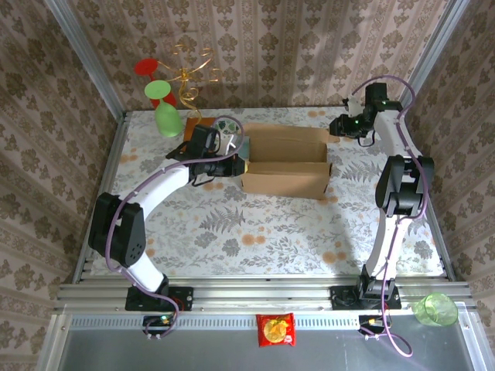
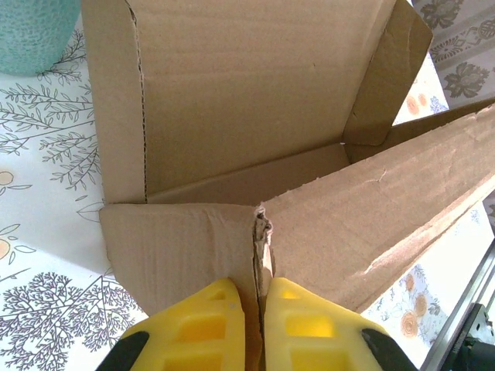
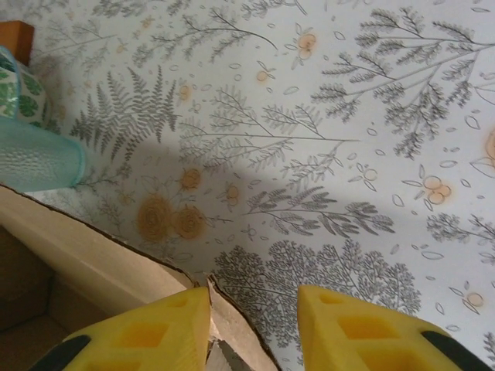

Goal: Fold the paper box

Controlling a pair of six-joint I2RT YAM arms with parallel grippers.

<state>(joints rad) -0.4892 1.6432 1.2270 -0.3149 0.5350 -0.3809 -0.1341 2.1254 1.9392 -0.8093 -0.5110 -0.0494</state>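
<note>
The paper box [image 1: 282,162] is a plain brown carton lying open-topped mid-table, its flaps spread. My left gripper [image 1: 238,158] is at its left end. In the left wrist view the yellow fingers [image 2: 213,325] are shut on a torn cardboard corner edge of the paper box [image 2: 247,100], whose open inside stretches ahead. My right gripper [image 1: 334,127] hovers at the box's far right corner. Seen from the right wrist, the right gripper [image 3: 254,309] is open, and a flap edge of the box [image 3: 232,332] lies against its left finger.
A teal cup [image 3: 35,154] stands beside the box's far left end, also in the left wrist view [image 2: 35,31]. An orange-brown wooden slab [image 1: 192,127], a green glass [image 1: 168,120] and a gold wire stand [image 1: 193,66] crowd the back left. A snack packet [image 1: 274,328] and green cup [image 1: 435,309] sit off the table.
</note>
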